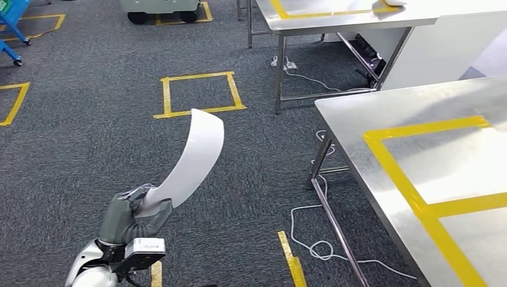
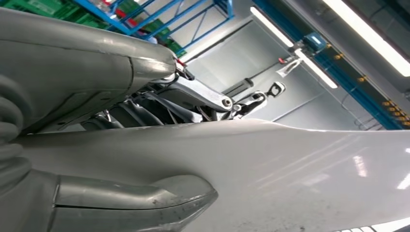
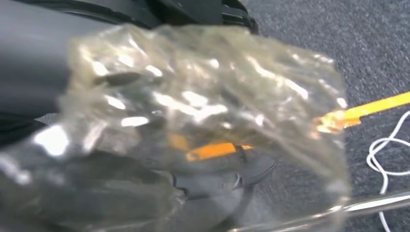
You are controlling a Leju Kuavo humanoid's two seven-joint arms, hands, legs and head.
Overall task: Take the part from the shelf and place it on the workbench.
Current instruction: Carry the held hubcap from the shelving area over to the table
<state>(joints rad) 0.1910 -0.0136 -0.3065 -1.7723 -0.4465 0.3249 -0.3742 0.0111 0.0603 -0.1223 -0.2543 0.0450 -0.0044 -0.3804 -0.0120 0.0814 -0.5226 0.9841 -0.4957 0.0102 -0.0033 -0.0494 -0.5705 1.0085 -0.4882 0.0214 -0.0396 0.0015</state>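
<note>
The part is a long, curved white panel. My left hand grips its lower end and holds it upright over the carpet, at the lower left of the head view. In the left wrist view the panel is clamped between the grey thumb and the fingers on its other face. The steel workbench with yellow tape lines stands to the right, apart from the part. My right hand is a blurred dark shape behind crumpled clear film, so its fingers cannot be made out.
A second steel table stands at the back right. White cable loops on the floor beside the workbench leg. Yellow tape squares mark the grey carpet. A blue cart stands at the far left.
</note>
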